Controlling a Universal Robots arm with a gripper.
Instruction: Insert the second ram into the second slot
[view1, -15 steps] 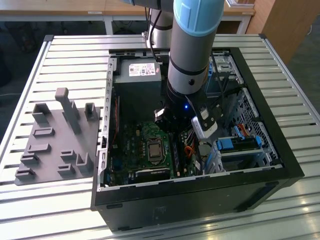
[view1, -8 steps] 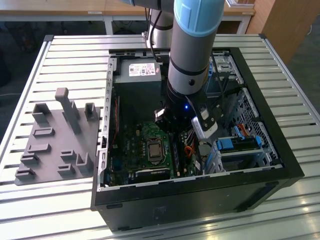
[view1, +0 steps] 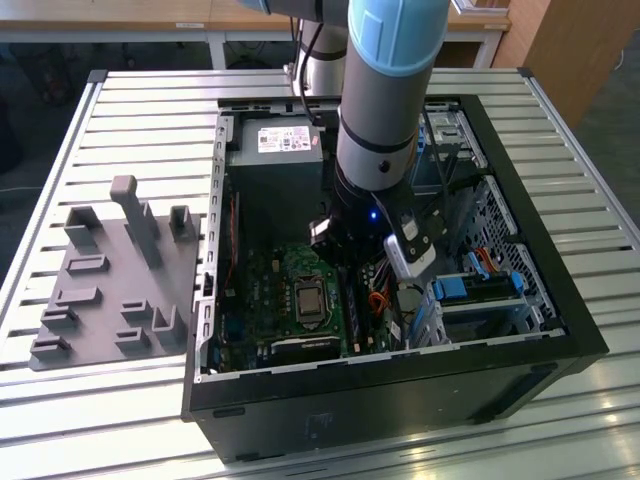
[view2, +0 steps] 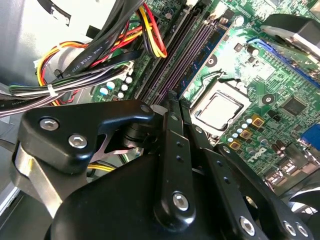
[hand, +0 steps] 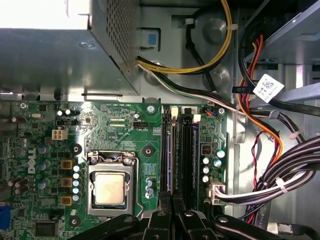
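My gripper is low inside the open computer case, shut, with its fingertips together right over one end of the memory slots. I see no board between the fingers. The slots are long black strips beside the processor socket, also visible in the second wrist view as memory slots. A thin bluish edge runs along one slot; whether that is the second ram seated edge-on I cannot tell. In the exterior view the gripper is visible and hides part of the slots.
Bundled black, yellow and red cables crowd one side of the slots. The power supply sits at the back of the case, drive bays with blue clips at the exterior view's right. A grey parts fixture lies outside the case.
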